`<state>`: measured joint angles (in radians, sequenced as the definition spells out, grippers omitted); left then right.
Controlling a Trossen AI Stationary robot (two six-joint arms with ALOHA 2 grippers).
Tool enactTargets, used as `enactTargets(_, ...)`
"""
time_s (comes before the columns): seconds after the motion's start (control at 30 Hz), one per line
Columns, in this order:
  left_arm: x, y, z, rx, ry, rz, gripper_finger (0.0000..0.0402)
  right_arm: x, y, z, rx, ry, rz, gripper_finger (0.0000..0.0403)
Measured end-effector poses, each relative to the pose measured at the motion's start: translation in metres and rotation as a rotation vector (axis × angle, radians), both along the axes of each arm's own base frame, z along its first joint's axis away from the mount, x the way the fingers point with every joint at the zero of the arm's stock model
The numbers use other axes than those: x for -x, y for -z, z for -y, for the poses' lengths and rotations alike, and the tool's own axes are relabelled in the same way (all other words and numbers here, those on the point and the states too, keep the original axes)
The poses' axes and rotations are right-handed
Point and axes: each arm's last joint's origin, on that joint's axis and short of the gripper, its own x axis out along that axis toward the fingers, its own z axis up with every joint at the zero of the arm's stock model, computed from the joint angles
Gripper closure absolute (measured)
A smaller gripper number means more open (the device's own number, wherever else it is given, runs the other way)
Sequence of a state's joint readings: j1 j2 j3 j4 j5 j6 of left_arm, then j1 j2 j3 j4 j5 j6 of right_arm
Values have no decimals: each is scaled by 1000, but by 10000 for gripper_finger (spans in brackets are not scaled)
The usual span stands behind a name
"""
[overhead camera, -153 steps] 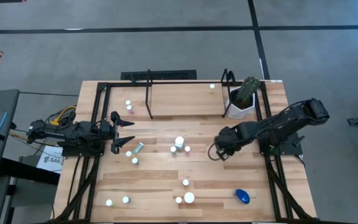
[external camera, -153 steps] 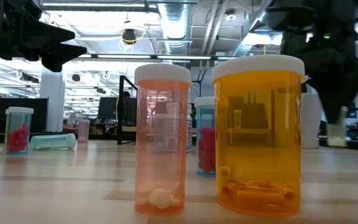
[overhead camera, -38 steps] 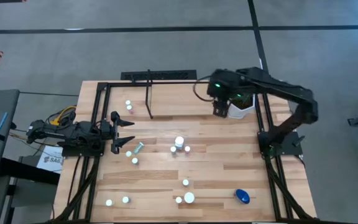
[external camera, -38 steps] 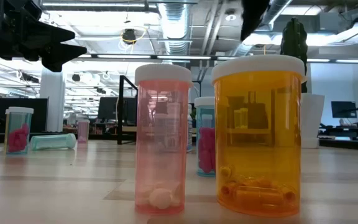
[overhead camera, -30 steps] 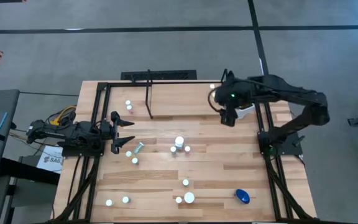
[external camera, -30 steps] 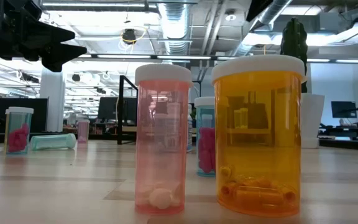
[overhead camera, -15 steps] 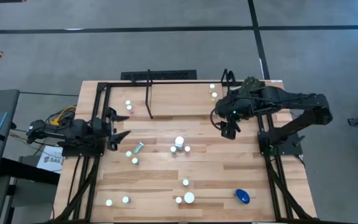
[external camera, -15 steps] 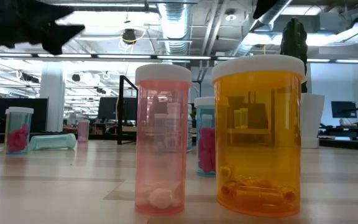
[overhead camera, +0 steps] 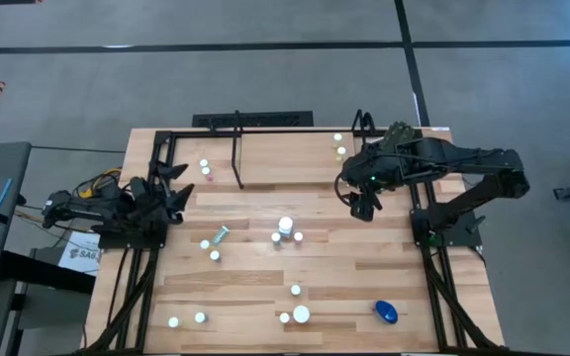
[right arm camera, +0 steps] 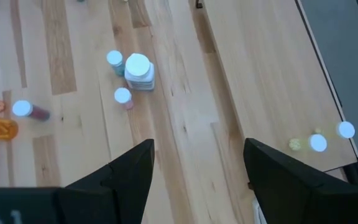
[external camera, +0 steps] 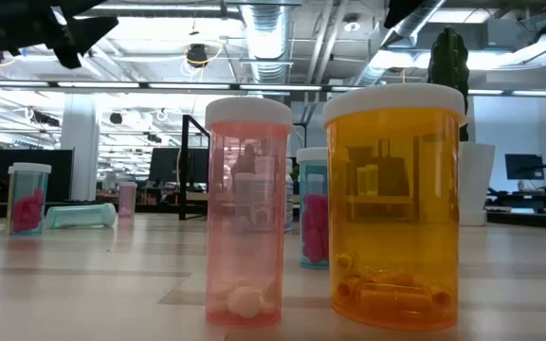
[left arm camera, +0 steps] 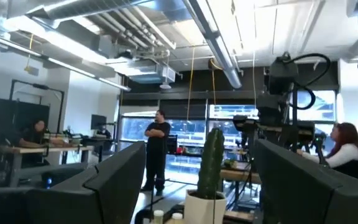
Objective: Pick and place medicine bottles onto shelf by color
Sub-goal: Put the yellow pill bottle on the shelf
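Above the wooden table's [overhead camera: 364, 287] right half, beside the white pot with the green cactus-like plant [overhead camera: 396, 138], the right gripper [overhead camera: 360, 204] hangs with its 2 dark fingers spread wide and nothing between them. Its wrist camera looks down on the nearest cluster of small white-capped medicine bottles [right arm camera: 137, 73] (3 standing close together at mid-table), which lies well apart from the fingers and toward the left arm's side. 2 more small bottles [overhead camera: 339, 145] stand just behind this gripper on the light wood board of the low black metal-frame shelf [overhead camera: 237, 148], and another 2 small bottles sit at the shelf's left end. The left gripper [overhead camera: 176, 188] is drawn back at the table's left edge, its jaws also apart and empty; a teal bottle lying on its side [overhead camera: 220, 235] rests near it. Close to the low camera stand a pink translucent bottle [external camera: 247, 210] and an orange one [external camera: 395, 204]. A blue oval dish lies at the front right.
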<state>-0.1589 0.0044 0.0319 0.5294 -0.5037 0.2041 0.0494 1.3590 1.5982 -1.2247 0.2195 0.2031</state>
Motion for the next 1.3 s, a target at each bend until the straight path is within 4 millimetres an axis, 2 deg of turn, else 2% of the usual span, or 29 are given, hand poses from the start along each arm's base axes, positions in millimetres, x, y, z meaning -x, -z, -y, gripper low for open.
enactTargets(0.1, 0, 1, 0, -3, -1, -10, 113, 0, 0, 0, 0, 1, 0, 133)
enactTargets(0.23, -2, 0, 2, 17, 83, 8, 113, 0, 0, 3, -1, 13, 0, 133)
enactTargets(0.43, -12, 1, 4, 76, 146, -42, 113, 0, 0, 10, 16, 49, 0, 133)
enactTargets(0.67, -33, -32, 7, 132, 147, -176, 113, 1, 0, 24, 17, 107, -2, 133)
enactTargets(0.8, -47, -46, 9, 338, 159, -328, 113, 2, 0, 32, 18, 136, -3, 133)
enactTargets(0.97, -55, -51, 13, 742, 230, -573, 113, 3, 0, 39, 22, 158, -7, 133)
enactTargets(1.2, -56, -30, 19, 1247, 163, -862, 113, -6, 7, 44, 65, 104, -61, 133)
enactTargets(1.3, -56, -21, 23, 1397, 119, -950, 113, -13, 14, 45, 65, 97, -102, 133)
